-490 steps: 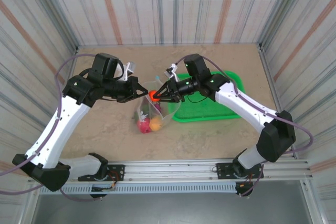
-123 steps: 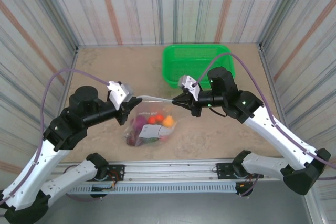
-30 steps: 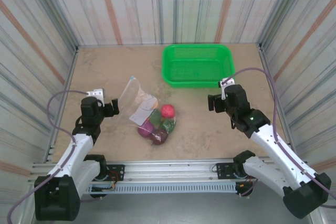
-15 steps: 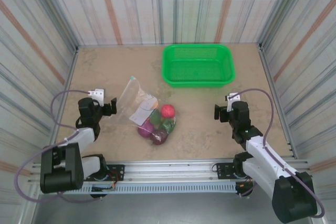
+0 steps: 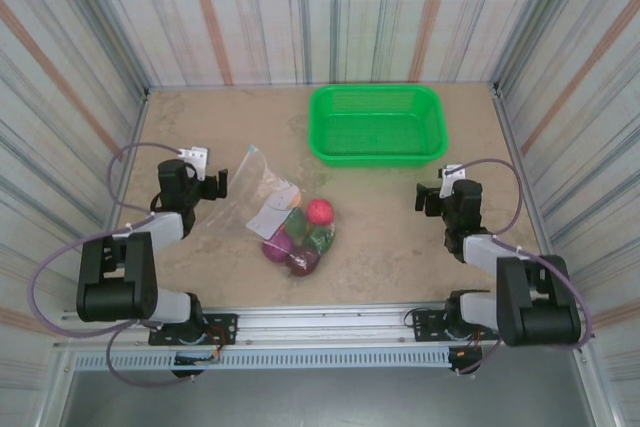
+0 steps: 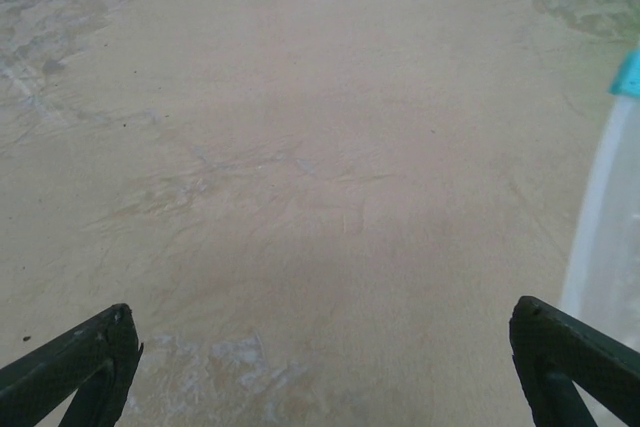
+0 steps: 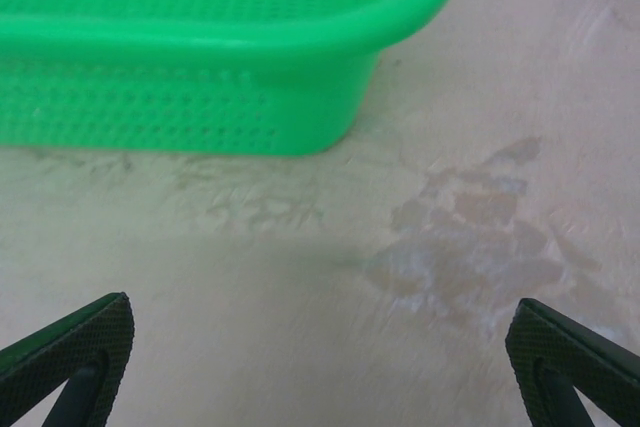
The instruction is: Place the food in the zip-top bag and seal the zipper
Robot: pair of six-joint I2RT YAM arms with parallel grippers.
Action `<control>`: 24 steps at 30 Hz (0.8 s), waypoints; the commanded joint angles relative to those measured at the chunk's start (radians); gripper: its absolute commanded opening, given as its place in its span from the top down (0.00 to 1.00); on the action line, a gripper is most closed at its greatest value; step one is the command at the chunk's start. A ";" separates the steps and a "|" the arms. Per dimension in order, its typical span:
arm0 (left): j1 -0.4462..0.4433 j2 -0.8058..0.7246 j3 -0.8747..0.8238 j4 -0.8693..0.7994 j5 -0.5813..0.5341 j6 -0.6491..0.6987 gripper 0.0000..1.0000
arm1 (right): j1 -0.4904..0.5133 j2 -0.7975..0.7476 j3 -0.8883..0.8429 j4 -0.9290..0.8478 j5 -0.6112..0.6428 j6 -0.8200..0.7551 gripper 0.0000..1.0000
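My left gripper [image 6: 320,312] and right gripper [image 7: 320,302] both gape, empty. The zip-top bag [image 5: 262,187] looks limp, slick film, so I'd pinch its stiffer zipper [image 6: 600,217], at my left's three o'clock.

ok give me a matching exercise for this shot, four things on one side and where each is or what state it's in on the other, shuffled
Column 1
1. green basket
2. zip-top bag
3. left tool
4. right tool

Column 2
a. open, low over the table, the basket's corner ahead of it
b. lying mid-table, food bunched at its near end
c. at the table's far side, right of centre
d. open, just left of the bag

Pairs: 1-c, 2-b, 3-d, 4-a
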 commanded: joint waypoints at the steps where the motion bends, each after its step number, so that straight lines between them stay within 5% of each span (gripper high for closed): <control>1: -0.014 0.007 0.031 -0.040 -0.042 0.009 0.01 | -0.044 0.092 0.020 0.233 -0.061 0.026 0.01; 5: -0.030 -0.011 0.007 -0.013 0.014 0.003 0.01 | -0.068 0.302 -0.038 0.571 -0.077 0.049 0.01; 8: -0.059 0.026 -0.034 0.158 0.006 -0.047 0.01 | -0.069 0.258 0.059 0.307 -0.104 0.033 0.01; 15: -0.090 0.098 -0.130 0.372 -0.294 -0.139 0.01 | -0.078 0.281 0.109 0.250 -0.033 0.072 0.01; 20: -0.106 0.107 -0.124 0.376 -0.313 -0.122 0.01 | -0.076 0.279 0.111 0.240 -0.022 0.074 0.01; 24: -0.100 0.100 -0.124 0.365 -0.140 -0.057 0.01 | -0.077 0.280 0.109 0.244 -0.059 0.065 0.01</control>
